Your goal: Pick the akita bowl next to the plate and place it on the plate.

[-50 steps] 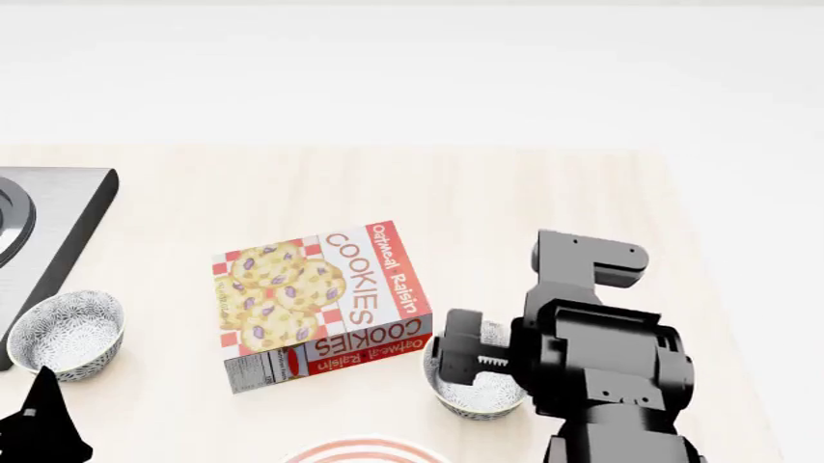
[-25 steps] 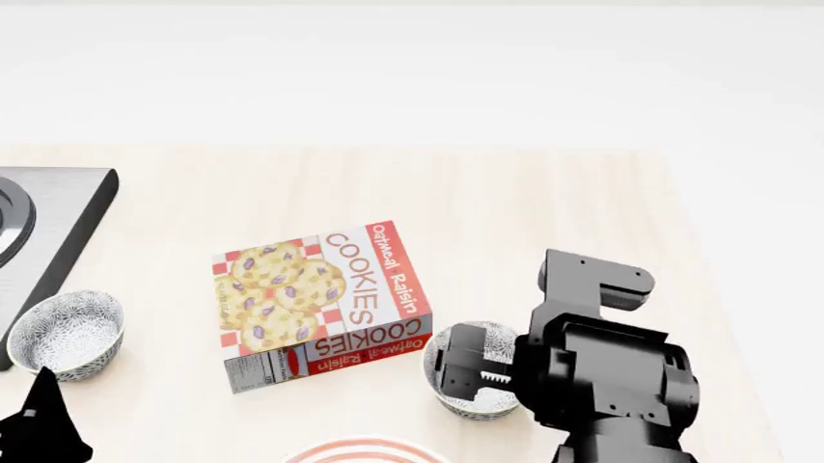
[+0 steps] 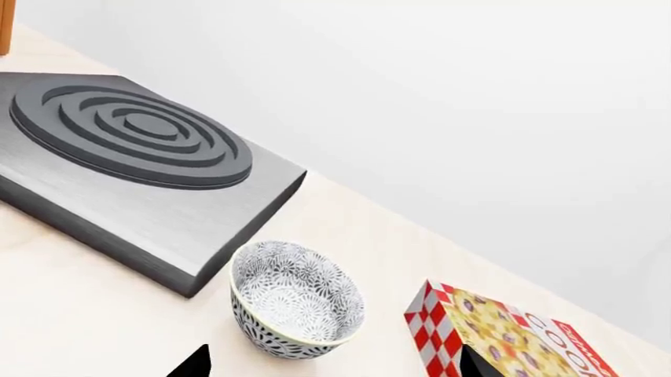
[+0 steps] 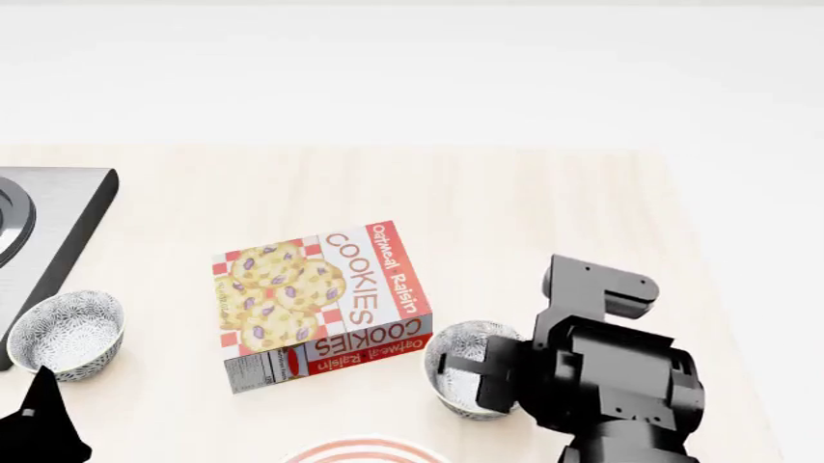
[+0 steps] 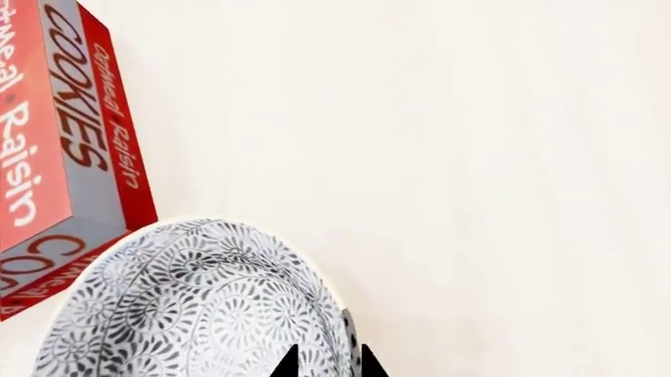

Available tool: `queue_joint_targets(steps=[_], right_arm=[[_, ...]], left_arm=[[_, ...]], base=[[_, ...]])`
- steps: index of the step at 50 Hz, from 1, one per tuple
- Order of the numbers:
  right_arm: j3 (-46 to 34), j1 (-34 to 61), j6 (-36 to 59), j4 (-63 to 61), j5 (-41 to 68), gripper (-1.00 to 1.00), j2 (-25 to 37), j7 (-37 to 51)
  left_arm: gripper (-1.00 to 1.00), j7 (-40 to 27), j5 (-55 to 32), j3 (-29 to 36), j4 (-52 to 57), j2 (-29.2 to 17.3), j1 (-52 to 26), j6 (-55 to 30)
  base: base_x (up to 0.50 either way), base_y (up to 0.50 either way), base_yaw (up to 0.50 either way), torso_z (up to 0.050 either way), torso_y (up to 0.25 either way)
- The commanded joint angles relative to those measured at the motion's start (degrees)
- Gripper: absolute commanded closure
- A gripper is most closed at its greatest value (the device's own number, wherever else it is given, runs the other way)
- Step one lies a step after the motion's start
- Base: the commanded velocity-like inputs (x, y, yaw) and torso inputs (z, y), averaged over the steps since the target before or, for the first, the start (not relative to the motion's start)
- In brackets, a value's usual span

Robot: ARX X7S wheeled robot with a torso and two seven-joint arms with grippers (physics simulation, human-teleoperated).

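Observation:
The akita bowl (image 4: 453, 344), speckled grey-black with a pale inside, sits right of the cookie box and just beyond the plate (image 4: 367, 450), whose red-striped rim peeks in at the lower edge of the head view. My right gripper (image 4: 456, 378) stands over the bowl's near right side. In the right wrist view the bowl (image 5: 178, 306) has its rim pinched between the two dark tips of that gripper (image 5: 327, 365), which is shut on it. My left gripper (image 3: 333, 367) is open, its tips wide apart, short of a second identical bowl (image 3: 295, 298).
A cookie box (image 4: 322, 304) lies flat left of the akita bowl. The second bowl (image 4: 68, 333) sits far left beside a grey stove plate (image 4: 58, 222). My left gripper (image 4: 39, 429) shows at the lower left corner. The table's right edge (image 4: 721, 289) runs near the right arm.
My right gripper has come down and toward me over the bowl, and its fingers have closed on the rim. The bowl has not shifted. The left arm has not moved.

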Motion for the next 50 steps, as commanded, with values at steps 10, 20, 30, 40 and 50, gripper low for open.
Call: queue_joint_targets(steps=[10, 20, 30, 40, 50], right_arm=[[-1.7, 0.9, -5.3, 0.0, -1.2, 1.00, 0.3, 1.2], [-3.2, -0.7, -3.7, -8.4, -1.7, 1.00, 1.1, -0.4], [-4.8, -10.3, 13.3, -41.3, -1.9, 1.00, 0.6, -1.0], [-6.4, -13.2, 20.7, -54.7, -1.4, 1.00, 1.0, -1.6], [-6.2, -15.9, 27.3, -64.7, -0.2, 1.00, 1.2, -1.8]], left_arm=[[-1.00, 0.2, -0.1, 0.4, -1.0, -0.1, -0.2, 0.7], [-1.00, 0.3, -0.3, 0.5, -1.3, -0.2, -0.3, 1.0], [-1.00, -0.4, -0.6, 0.7, -0.1, -0.5, 0.2, 0.5], [-1.00, -0.4, -0.7, 0.8, -0.7, -0.5, -0.2, 0.7], [-1.00, -1.2, -1.2, 1.0, 0.6, -0.7, 0.2, 0.2]], base=[[0.00, 0.00, 0.00, 0.000, 0.000], [0.00, 0.00, 0.00, 0.000, 0.000], [0.00, 0.00, 0.00, 0.000, 0.000], [0.00, 0.00, 0.00, 0.000, 0.000], [0.00, 0.00, 0.00, 0.000, 0.001]])
